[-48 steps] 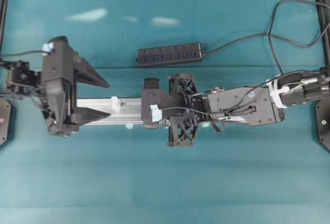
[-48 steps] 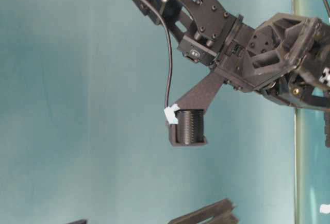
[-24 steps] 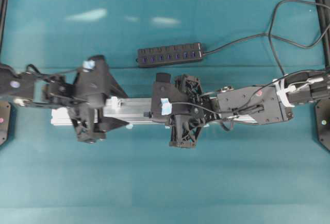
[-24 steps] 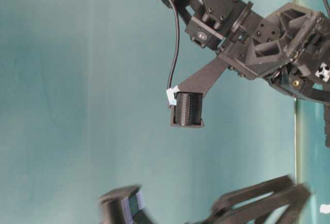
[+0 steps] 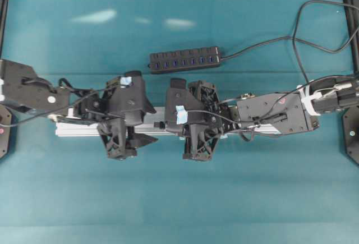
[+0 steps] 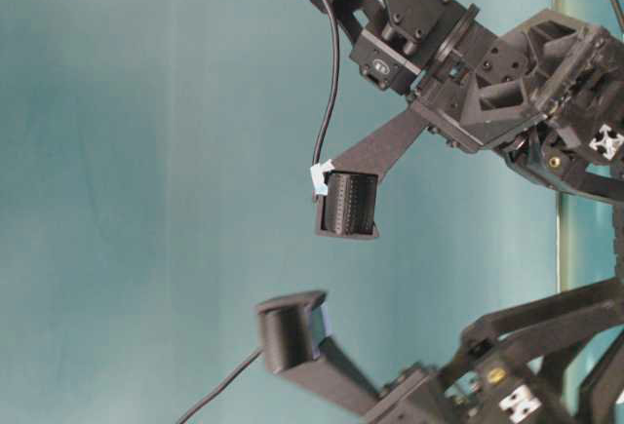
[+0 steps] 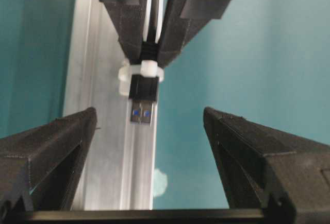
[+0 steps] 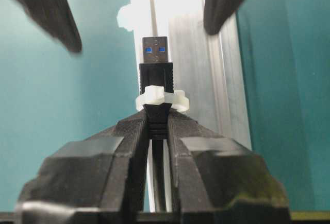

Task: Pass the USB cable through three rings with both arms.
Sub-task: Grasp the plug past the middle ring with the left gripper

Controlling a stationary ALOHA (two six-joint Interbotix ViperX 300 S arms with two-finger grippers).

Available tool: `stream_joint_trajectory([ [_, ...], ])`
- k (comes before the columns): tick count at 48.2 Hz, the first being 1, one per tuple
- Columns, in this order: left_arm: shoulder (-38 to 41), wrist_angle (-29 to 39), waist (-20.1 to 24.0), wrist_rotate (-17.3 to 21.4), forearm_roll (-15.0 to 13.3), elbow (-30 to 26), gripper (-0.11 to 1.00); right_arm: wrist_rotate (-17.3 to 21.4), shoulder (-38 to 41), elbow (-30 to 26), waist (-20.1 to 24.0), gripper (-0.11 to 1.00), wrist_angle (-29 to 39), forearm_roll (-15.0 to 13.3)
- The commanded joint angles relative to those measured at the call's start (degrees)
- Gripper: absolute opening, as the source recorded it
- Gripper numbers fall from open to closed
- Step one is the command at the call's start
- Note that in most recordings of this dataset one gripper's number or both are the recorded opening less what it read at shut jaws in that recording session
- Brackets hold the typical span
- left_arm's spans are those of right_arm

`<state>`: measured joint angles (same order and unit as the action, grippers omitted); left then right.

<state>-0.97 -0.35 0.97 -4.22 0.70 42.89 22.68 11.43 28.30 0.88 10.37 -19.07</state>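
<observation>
The USB cable's black plug (image 7: pixel 143 104) pokes through a whitish ring (image 7: pixel 148 69) on the silver rail (image 7: pixel 105 152). My right gripper (image 8: pixel 157 115) is shut on the USB cable just behind that ring (image 8: pixel 160 96), and the plug's blue-tipped end (image 8: pixel 155 59) sticks out beyond it. A second ring (image 8: pixel 125 17) stands farther along the rail. My left gripper (image 7: pixel 149 115) is wide open, one finger on each side of the plug, touching nothing. From overhead the two grippers meet nose to nose over the rail (image 5: pixel 70 130); the rings are hidden there.
A black multi-port hub (image 5: pixel 185 60) lies behind the rail, its cord (image 5: pixel 297 25) looping off to the right. A pale foot of the rail (image 7: pixel 160 183) shows beside it on the teal table (image 5: pixel 179 199). Black frame posts stand at both side edges.
My open left gripper has travelled right along the rail until its fingers flank the plug. The right gripper, still shut on the cable, turned slightly in place, then held.
</observation>
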Motion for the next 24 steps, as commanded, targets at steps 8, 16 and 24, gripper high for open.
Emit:
stream_joint_trajectory([
  [8, 3.08, -3.43, -0.09, 0.09, 0.18, -1.58, 0.92, 0.79, -1.32, -0.53, 0.35, -0.07, -1.67, 0.09],
  [16, 4.75, -3.52, -0.09, 0.09, 0.09, -2.37, 0.91, 0.79, -1.32, -0.53, 0.35, -0.07, -1.67, 0.09],
  [24, 4.57, -3.52, 0.00, 0.18, 0.18, -1.93, 0.87, 0.79, -1.32, -0.53, 0.35, -0.07, -1.67, 0.09],
])
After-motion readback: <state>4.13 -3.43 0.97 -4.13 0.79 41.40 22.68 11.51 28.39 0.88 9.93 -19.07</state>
